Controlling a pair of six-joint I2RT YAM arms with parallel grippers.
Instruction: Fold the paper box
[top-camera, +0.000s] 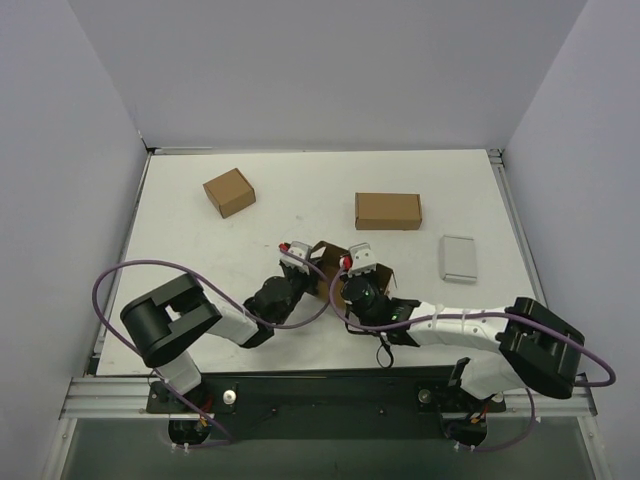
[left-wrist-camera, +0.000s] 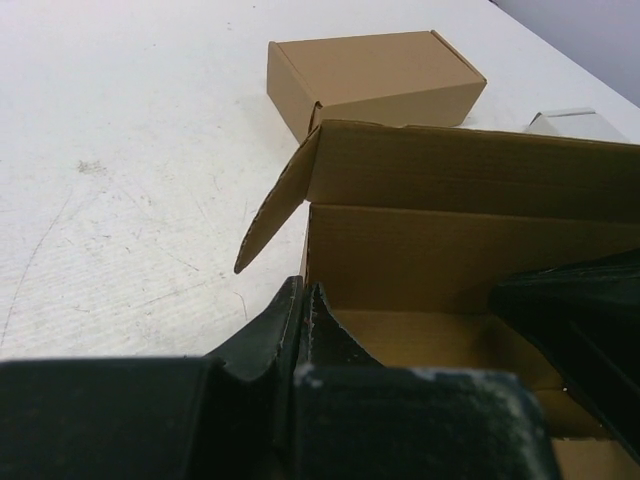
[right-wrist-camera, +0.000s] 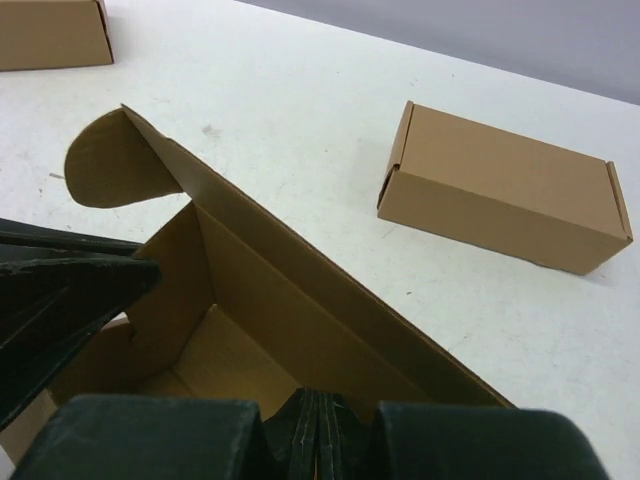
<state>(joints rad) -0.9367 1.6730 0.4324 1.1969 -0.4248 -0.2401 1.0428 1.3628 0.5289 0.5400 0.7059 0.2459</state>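
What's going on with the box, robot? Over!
Left fingers shut on a paper box wall. Right fingers shut on nothing. Box open, half-folded. Nothing blocking; closed brown box sits apart.

We see the left arm (top-camera: 215, 320) reaching from the lower left of the top view toward the middle, elbow folded near its base. The right arm (top-camera: 470, 325) stretches in low from the lower right. Both wrists meet near the centre, where the left claw (top-camera: 297, 252) pinches a wall of the paper box (top-camera: 325, 252) and the right claw is empty, fingers pressed together.
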